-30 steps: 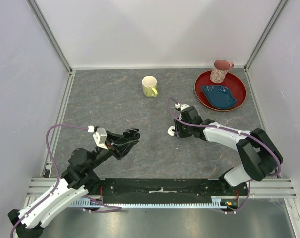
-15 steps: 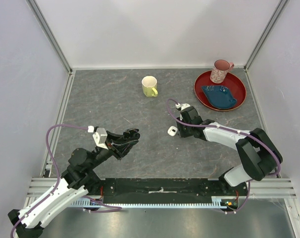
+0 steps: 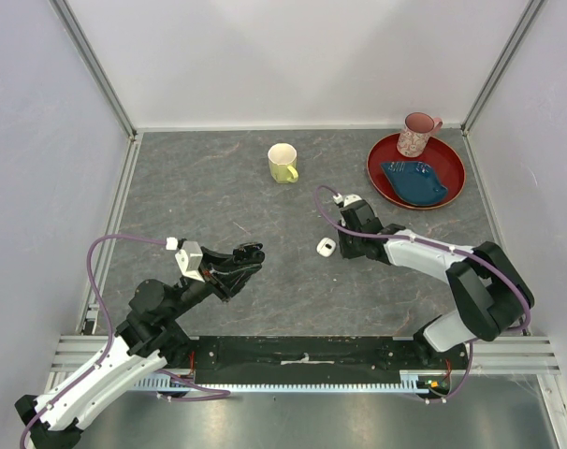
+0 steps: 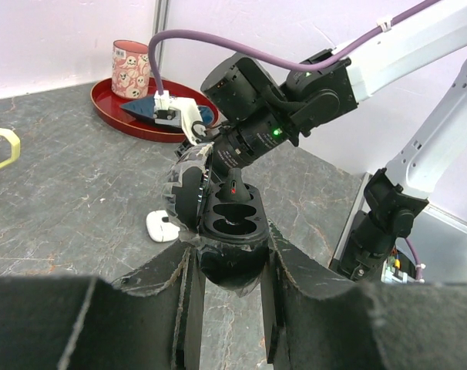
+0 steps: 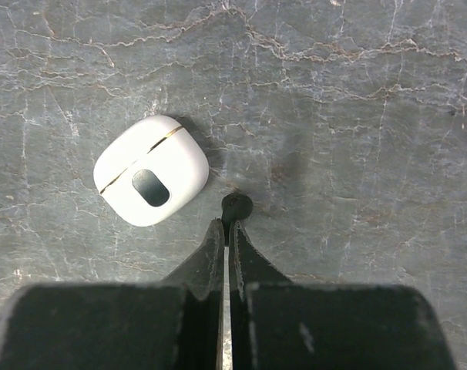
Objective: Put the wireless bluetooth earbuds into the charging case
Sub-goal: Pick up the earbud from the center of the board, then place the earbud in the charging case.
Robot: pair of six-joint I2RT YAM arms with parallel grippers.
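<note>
The left arm's fingers [image 4: 230, 245] are clamped on either side of a black charging case [image 4: 232, 222], held up off the bench [image 3: 209, 187] near its front left; the case stands open, its lid [image 4: 184, 191] tipped back to the left, and two dark sockets show inside, though whether a bud sits in either I cannot tell. The right arm's fingers [image 5: 226, 228] are pressed together with barely a slit between them, pointing down at the bench near its middle; a tiny black earbud [image 5: 236, 206] lies on the grey stone surface right at their tips, touching them, but whether it is pinched or merely nudged I cannot tell. Just beside the bud, to its left in the right wrist view, a closed white charging case [image 5: 151, 170] rests flat on the bench, with a thin gold seam and a dark oval window on top; it is apart from the fingers. The two arms are well apart. Towards the back of the bench a yellow mug [image 3: 283, 163] stands upright; at the back right a red round tray [image 3: 448, 192] carries a pink patterned mug [image 3: 417, 134] at its far edge and a dark blue dish [image 3: 414, 182] in its middle.
</note>
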